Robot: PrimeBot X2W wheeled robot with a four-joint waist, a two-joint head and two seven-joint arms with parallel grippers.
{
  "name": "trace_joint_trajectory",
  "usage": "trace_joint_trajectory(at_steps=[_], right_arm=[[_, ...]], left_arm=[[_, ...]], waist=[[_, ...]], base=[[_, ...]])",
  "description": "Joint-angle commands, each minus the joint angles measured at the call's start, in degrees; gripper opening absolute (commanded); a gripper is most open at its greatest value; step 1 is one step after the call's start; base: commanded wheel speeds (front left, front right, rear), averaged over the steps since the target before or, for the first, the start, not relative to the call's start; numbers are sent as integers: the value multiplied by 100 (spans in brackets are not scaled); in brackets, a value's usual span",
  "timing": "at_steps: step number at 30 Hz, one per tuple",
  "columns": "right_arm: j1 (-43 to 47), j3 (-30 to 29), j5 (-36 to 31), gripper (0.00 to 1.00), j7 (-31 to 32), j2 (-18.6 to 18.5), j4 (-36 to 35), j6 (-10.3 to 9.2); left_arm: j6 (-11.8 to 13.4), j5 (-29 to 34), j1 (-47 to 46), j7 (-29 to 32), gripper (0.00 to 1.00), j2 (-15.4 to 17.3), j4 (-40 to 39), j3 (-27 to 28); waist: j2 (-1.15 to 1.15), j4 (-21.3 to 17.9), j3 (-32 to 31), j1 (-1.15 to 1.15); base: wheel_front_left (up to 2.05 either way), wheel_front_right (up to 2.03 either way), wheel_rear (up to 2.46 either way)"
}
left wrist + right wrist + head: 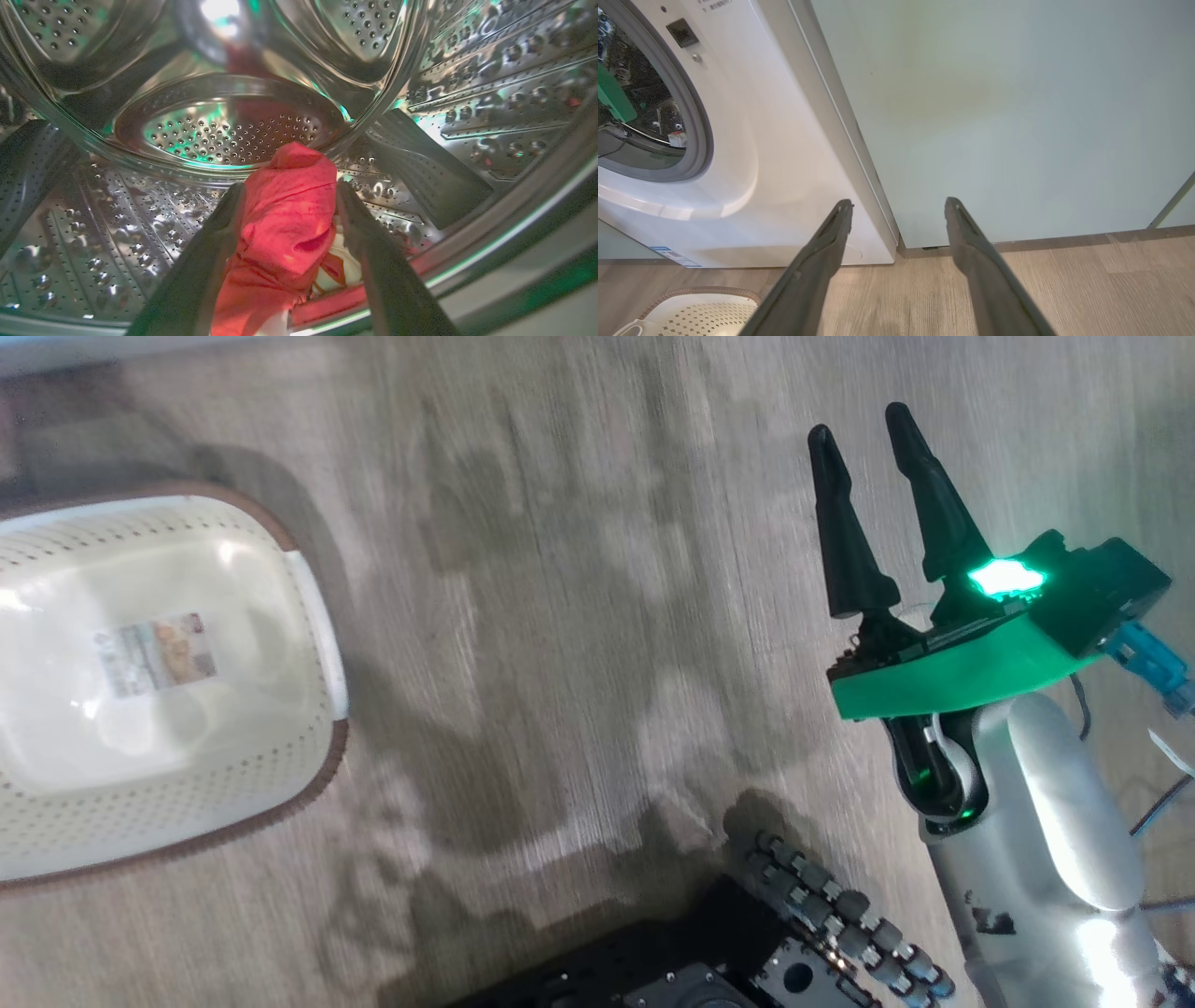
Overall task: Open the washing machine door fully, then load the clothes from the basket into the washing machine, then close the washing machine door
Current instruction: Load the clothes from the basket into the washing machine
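Open wood floor (579, 616) between basket (319, 616) rim and right jaws, apart; clothes (285, 224) between wide left jaws

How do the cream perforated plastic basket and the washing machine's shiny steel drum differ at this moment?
The cream perforated plastic basket is empty where visible, its floor sticker bare; the washing machine's shiny steel drum holds the bright red clothes. The basket sits on the wooden floor opening upward; the drum opens through the white machine's front. The basket is matte plastic, the drum mirror-bright metal. Both are perforated.
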Motion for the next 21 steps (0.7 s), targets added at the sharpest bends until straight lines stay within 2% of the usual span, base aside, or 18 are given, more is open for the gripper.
trace_joint_trajectory(at_steps=[1,7,12,17,21], right_arm=[[193,28,-78,100,-53,-10,-123,0],[334,-125,-251,100,-53,-10,-60,0],[484,-278,-421,100,-53,-10,-23,0],[648,-405,-574,100,-53,-10,-18,0],[806,-535,-693,100,-53,-10,-21,0]], left_arm=[[-17,-92,94,-52,100,154,-264,65],[-84,-359,926,-53,100,-24,-436,152],[-118,-593,1784,-53,100,-242,-873,263],[-112,-682,2866,-53,100,-381,-1794,351],[15,-758,3882,-53,100,-582,-2769,502]], waist=[[0,165,-253,0],[0,404,-812,0],[0,617,-1299,0],[0,797,-1725,0],[0,950,-1950,0]], base=[[0,0,0],[0,0,0],[0,0,0],[0,0,0],[0,0,0]])
